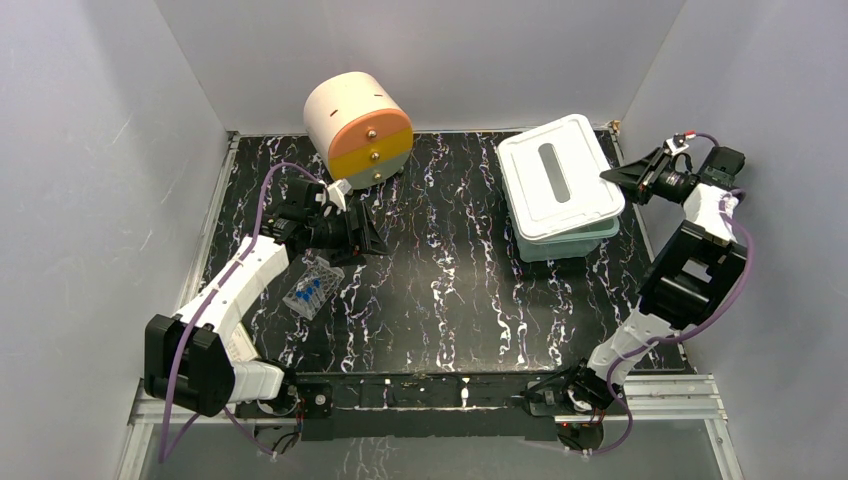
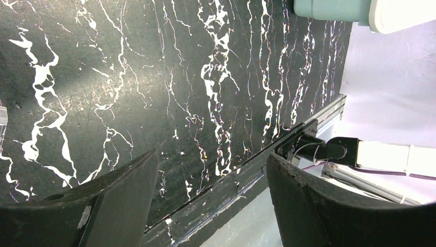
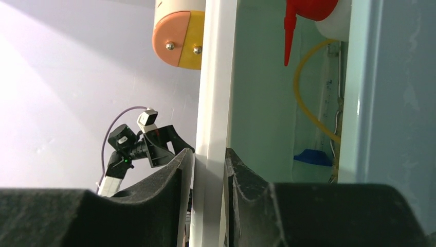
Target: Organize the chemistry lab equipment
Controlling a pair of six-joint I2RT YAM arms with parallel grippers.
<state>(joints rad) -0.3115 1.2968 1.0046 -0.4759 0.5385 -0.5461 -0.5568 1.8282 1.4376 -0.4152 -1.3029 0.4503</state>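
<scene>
Likely light, stiff and fragile, the clear tube rack at eight o'clock is best gripped across its walls by the spread, empty left gripper, while the white lid is pinched by the right gripper.

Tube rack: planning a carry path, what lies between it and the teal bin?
Top view: only bare marbled tabletop between the tube rack and the teal bin; the left gripper hovers beside the rack.

Tube rack lies left of bin and lid.
</scene>
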